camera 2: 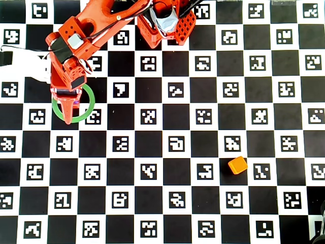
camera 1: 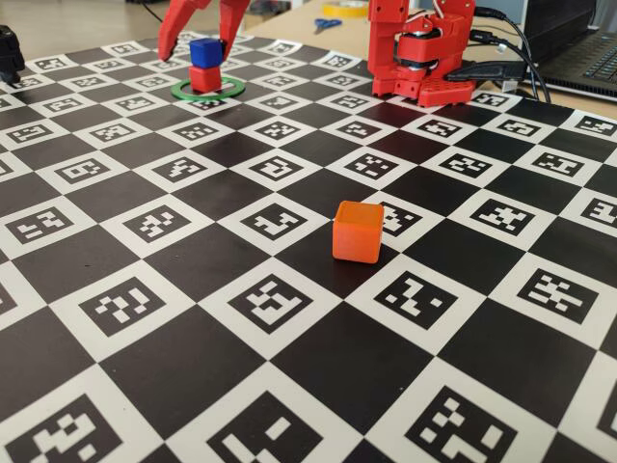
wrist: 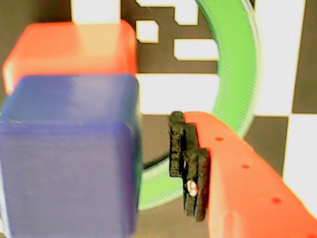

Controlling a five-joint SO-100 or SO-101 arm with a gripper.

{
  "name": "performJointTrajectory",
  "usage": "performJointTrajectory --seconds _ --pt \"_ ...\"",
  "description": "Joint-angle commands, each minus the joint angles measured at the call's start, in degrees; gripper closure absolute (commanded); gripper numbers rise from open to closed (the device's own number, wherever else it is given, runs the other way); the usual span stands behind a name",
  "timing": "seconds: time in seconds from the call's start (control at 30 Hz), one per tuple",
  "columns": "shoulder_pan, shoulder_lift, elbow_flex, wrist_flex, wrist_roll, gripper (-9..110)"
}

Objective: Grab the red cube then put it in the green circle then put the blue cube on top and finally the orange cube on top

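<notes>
The blue cube point(camera 1: 205, 51) sits on the red cube point(camera 1: 204, 78), which stands inside the green circle point(camera 1: 229, 93) at the far left of the board. In the wrist view the blue cube point(wrist: 69, 158) fills the left, the red cube point(wrist: 69, 49) shows beyond it and the green circle point(wrist: 233, 74) curves to the right. My gripper point(camera 1: 194, 50) is open around the blue cube; one padded finger point(wrist: 187, 163) stands clear of its side. From overhead the gripper point(camera 2: 68, 104) hides both cubes. The orange cube point(camera 1: 358, 231) lies alone mid-board, toward the lower right in the overhead view point(camera 2: 237, 165).
The arm's red base point(camera 1: 419, 58) stands at the board's far edge. Scissors point(camera 1: 326, 24), a yellow tape roll point(camera 1: 347, 8) and a laptop point(camera 1: 578, 48) lie behind it. A black object point(camera 1: 8, 53) sits at the far left edge.
</notes>
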Motion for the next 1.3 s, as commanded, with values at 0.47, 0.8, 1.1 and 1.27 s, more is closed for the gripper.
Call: performJointTrajectory --seconds 0.47,0.8,1.1,1.27 --pt "-1.1 10.5 -5.9 5.2 4.0 48" --pt "-7.2 14.9 -17.8 20.7 17.1 48" --pt "-18.2 15.8 -25.2 31.5 36.4 50" --pt "-26.4 16.0 -25.3 33.9 48.9 53"
